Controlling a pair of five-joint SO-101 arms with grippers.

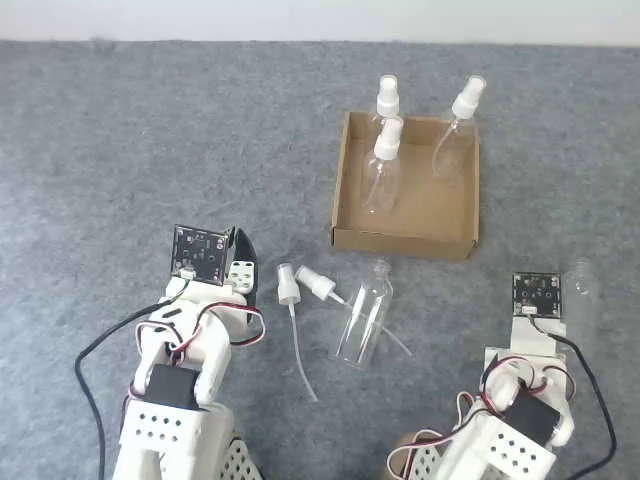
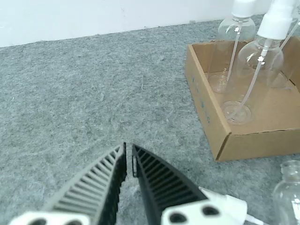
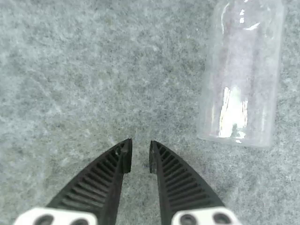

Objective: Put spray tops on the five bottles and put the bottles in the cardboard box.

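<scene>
The cardboard box (image 1: 405,225) holds three clear bottles with white spray tops (image 1: 383,165) (image 1: 458,130) (image 1: 386,98), standing upright. In front of it an uncapped bottle (image 1: 363,312) lies on the mat, with two loose spray tops (image 1: 288,285) (image 1: 316,283) beside it. My left gripper (image 1: 243,265) hovers left of these tops, shut and empty (image 2: 129,150); one spray top (image 2: 229,204) and the bottle's neck (image 2: 288,194) lie close to it. Another uncapped bottle (image 1: 580,292) (image 3: 241,75) lies just beside my right gripper (image 3: 139,151), which is shut on nothing.
Grey felt mat (image 1: 150,140) covers the table, with free room on the left and behind the box. The box wall (image 2: 206,110) stands to the right of the left gripper. Cables (image 1: 90,360) trail beside both arm bases.
</scene>
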